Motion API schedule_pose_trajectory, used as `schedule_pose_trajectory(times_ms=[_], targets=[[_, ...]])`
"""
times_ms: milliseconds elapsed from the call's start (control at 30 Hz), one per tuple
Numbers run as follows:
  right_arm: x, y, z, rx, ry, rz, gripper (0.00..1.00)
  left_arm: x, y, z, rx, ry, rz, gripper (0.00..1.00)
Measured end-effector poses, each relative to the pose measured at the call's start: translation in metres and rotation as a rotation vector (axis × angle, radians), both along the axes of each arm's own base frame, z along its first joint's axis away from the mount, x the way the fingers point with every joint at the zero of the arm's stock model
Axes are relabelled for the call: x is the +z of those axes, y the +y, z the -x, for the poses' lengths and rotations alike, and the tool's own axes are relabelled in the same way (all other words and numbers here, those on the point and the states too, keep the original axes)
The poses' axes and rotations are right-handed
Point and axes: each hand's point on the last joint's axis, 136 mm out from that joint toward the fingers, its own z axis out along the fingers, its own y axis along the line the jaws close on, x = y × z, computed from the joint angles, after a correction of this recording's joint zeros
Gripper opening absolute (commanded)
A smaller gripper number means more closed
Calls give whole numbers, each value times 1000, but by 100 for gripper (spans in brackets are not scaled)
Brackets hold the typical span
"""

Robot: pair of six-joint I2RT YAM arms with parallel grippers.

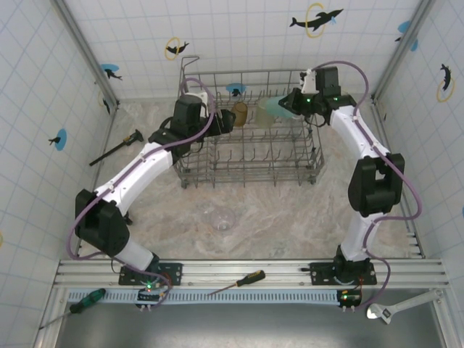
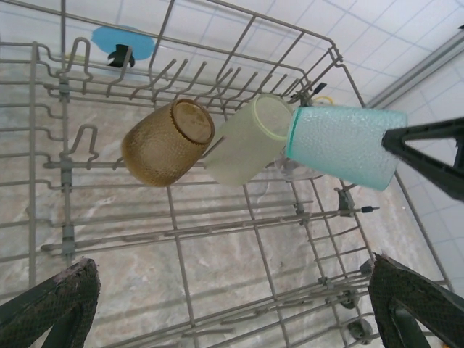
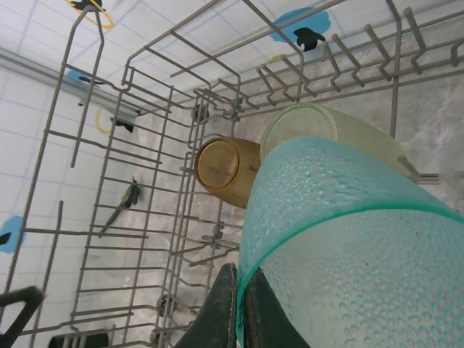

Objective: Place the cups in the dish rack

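The right gripper (image 3: 235, 315) is clamped on the blue cup (image 3: 348, 254), holding it tilted over the rack's (image 1: 250, 172) tines. Just past the cup's far end lies the green cup (image 2: 246, 141), possibly touching it, with the amber cup (image 2: 167, 141) beside that. The left gripper (image 2: 232, 268) hangs with its fingers wide apart, and those cups are ahead of it. A clear cup (image 1: 220, 216) stands on the table (image 1: 290, 217), on the near side of the rack.
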Motion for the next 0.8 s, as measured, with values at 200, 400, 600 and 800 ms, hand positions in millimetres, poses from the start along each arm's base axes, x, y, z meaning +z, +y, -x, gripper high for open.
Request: schedule_pose_trajectory(times_ms=[200, 400, 600, 800], targets=[[-3, 6, 10, -10, 10, -133, 0, -6, -7, -8, -44, 41, 79, 98], [17, 11, 17, 10, -33, -152, 0, -6, -18, -11, -81, 61, 117, 98], [61, 10, 32, 31, -131, -178, 0, 1, -21, -11, -94, 52, 143, 98], [62, 15, 43, 68, -151, -244, 0, 9, -26, -13, -109, 49, 195, 98]])
